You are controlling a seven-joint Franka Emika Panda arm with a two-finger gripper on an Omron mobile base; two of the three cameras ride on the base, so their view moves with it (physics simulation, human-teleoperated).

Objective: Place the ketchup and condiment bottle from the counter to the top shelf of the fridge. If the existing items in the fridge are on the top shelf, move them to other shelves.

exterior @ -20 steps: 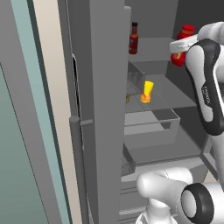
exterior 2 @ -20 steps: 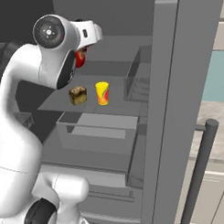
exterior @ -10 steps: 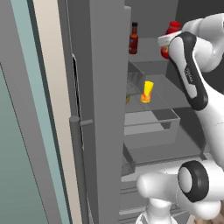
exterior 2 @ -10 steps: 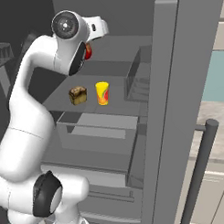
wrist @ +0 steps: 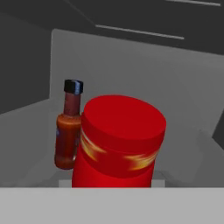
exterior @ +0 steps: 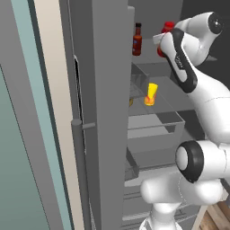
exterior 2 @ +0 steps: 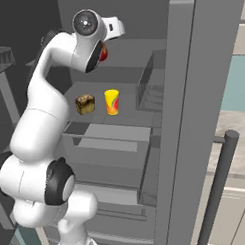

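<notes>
A: What are the fingers doing?

B: I cannot tell. In the hand view the ketchup [wrist: 119, 144] sits squarely in front of the camera, close up, and a fingertip shows low on each side of it. In the left base view the hand is hard up against the ketchup [exterior: 167, 28] at the height of the top shelf [exterior: 148, 56], but whether the fingers are clamped on the bottle or spread apart is hidden by the arm.

A: And from the other side?

B: In the right base view just a sliver of the ketchup [exterior 2: 103, 53] peeks out from behind the wrist.

A: Where is the condiment bottle?

B: Upright on the top shelf, to the left of the ketchup. The hand view shows the condiment bottle [wrist: 68, 131] just beside the red one, partly behind it; I cannot say whether they touch. In the left base view the condiment bottle [exterior: 137, 39] stands a little apart from the ketchup.

A: What else is in the fridge [exterior: 108, 112]?

B: One shelf down, a yellow cup [exterior 2: 112, 102] with red marking and a brown block [exterior 2: 85, 104] stand side by side, near each other but apart. The yellow cup [exterior: 151, 94] also shows from the left, above a drawer [exterior: 155, 130].
</notes>
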